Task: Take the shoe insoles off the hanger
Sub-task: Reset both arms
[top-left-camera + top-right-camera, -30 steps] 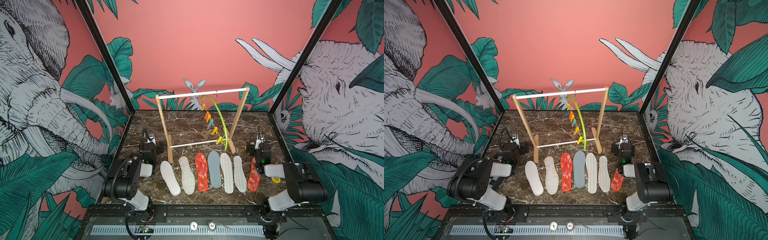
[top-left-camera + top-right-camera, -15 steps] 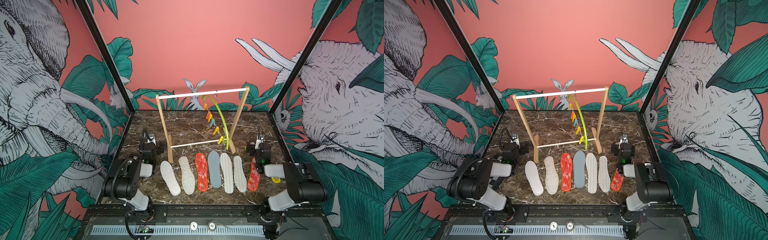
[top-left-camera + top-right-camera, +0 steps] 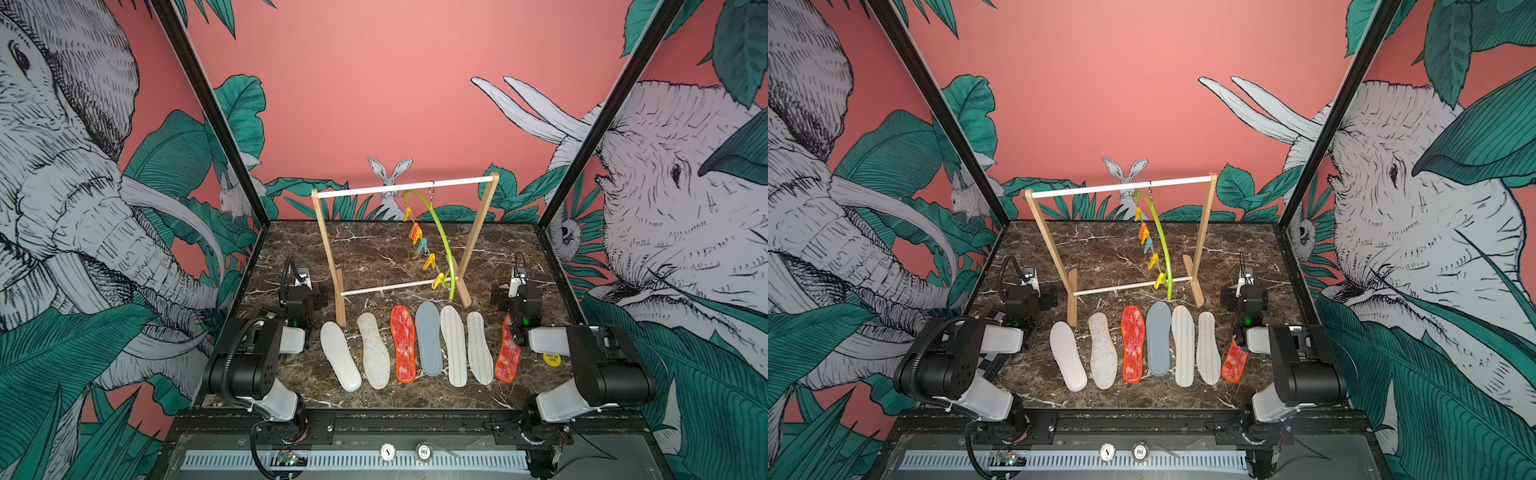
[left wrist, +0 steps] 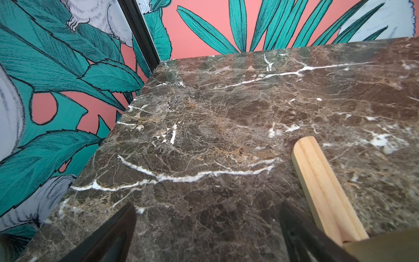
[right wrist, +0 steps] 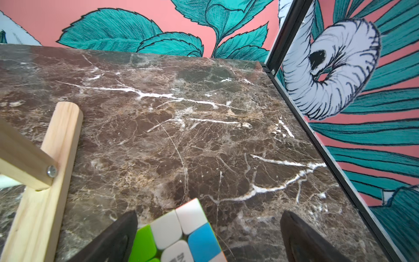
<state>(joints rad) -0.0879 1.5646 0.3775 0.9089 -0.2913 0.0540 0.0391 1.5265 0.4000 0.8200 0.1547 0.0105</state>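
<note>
Resting both arms low, left gripper (image 4: 207, 205) and right gripper (image 5: 209, 213) spread apart, holding nothing; seven insoles (image 3: 428, 338) lie in a row on the near table (image 3: 374, 249), hanger (image 3: 444, 239) bare on the far rack (image 3: 405, 188), so I'd keep clear of it

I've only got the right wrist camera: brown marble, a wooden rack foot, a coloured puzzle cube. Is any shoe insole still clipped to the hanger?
Observer: None. The thin lime-green curved plastic hanger hangs from the white bar of the wooden frame rack, its small coloured pegs all bare.
Operator: Where are the insoles?
Observer: All seven flat foot-shaped shoe insoles lie side by side on the brown marble table, in front of the rack.
Operator: And the left gripper?
Observer: The left gripper is open, over bare marble beside the rack's other wooden foot.
</note>
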